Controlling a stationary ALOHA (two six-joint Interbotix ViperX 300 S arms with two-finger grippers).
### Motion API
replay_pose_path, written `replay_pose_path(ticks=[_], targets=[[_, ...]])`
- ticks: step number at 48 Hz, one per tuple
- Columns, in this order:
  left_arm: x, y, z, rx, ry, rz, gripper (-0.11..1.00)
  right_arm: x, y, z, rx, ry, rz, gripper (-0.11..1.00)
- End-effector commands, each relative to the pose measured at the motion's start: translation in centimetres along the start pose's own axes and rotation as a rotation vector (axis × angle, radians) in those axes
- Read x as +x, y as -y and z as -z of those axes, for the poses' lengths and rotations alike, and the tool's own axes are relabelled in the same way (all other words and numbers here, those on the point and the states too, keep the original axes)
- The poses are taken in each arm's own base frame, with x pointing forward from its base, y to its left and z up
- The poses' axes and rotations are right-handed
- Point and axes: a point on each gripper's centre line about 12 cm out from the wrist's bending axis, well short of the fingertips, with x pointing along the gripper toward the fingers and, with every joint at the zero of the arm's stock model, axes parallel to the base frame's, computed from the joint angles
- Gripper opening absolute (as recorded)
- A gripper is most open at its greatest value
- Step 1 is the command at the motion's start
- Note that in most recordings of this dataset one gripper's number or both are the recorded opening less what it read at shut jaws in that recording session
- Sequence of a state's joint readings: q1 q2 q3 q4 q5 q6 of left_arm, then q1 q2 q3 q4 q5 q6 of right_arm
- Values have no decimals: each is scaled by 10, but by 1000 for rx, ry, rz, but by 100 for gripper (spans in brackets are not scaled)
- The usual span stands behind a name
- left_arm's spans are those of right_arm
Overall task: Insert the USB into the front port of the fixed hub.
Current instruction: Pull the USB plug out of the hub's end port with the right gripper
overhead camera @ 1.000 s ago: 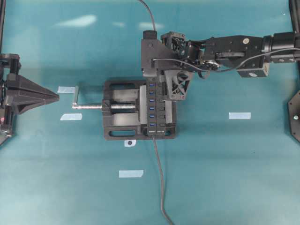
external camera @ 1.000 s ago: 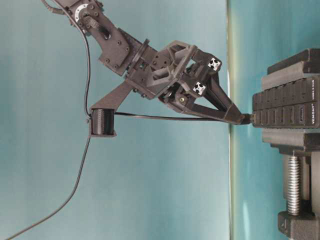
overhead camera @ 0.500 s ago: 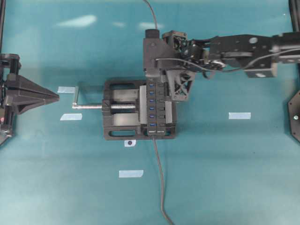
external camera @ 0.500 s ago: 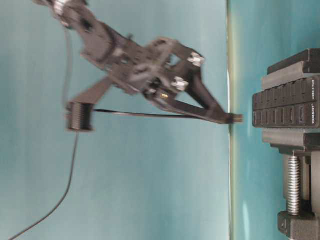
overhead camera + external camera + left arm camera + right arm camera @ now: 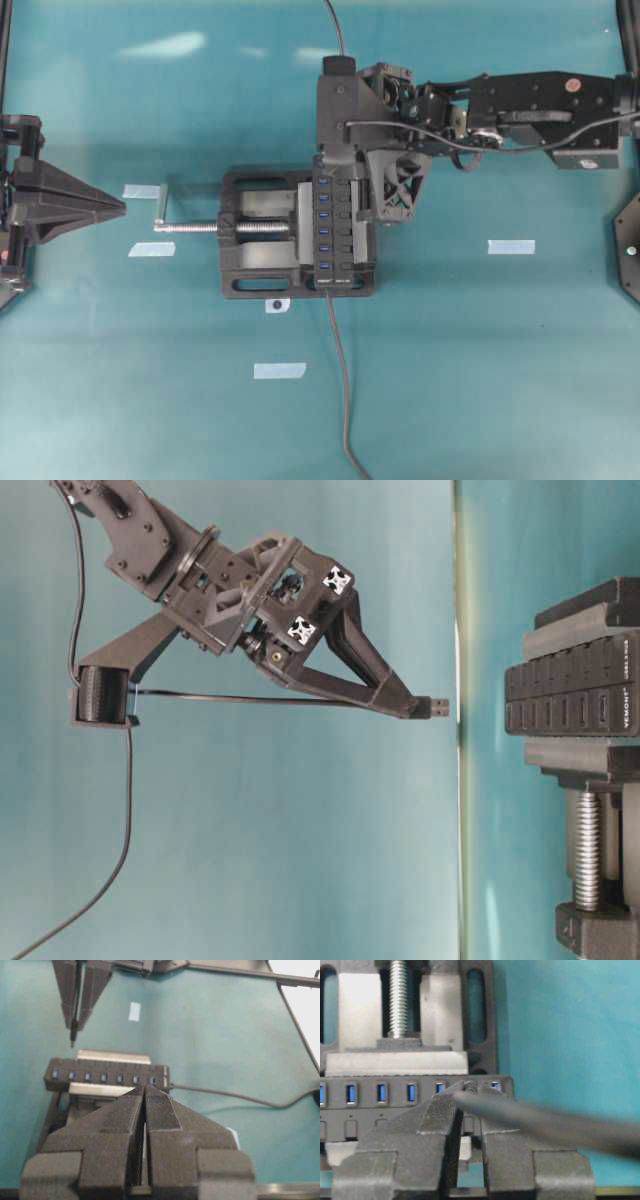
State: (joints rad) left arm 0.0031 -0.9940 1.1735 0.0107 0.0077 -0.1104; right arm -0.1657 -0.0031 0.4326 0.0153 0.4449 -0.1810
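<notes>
Landmark: the fixed hub (image 5: 327, 232) stands clamped in the black vise (image 5: 262, 234), its row of blue sockets facing up; every place below is given from it
USB: the USB (image 5: 434, 707) is pinched at the tip of the right gripper (image 5: 412, 708), metal end pointing at the hub; in the table-level view it hangs clear of the socket face, open air between plug and hub
USB cable: the thin cable (image 5: 240, 698) trails back from the plug, away from the hub, past the wrist camera
Right gripper: its jaws are clamped on the USB's black body; seen from overhead it hovers over the hub's far end, the end opposite the hub's own lead (image 5: 340, 380)
Left gripper: the left gripper (image 5: 118, 207) is parked well off to the crank side of the hub; its jaws are together with nothing between them
Step in hand: judged as alignment above the sockets; insertion is not yet made
Next move: it calls for lining the plug squarely over the chosen end socket, then a straight descent into it; which socket lies under the plug cannot be told
Risk: a slight tilt or sideways offset would likely land the plug on the socket rim
</notes>
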Motion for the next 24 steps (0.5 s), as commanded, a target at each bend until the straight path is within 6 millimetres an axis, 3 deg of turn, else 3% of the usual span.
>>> replay_pose_path(ticks=[1, 24], targets=[[1, 1, -5, 0, 12, 3, 0, -16, -3, -16, 25, 61, 0, 9], [1, 1, -5, -2, 12, 6, 0, -19, -41, -21, 68, 26, -70, 9]])
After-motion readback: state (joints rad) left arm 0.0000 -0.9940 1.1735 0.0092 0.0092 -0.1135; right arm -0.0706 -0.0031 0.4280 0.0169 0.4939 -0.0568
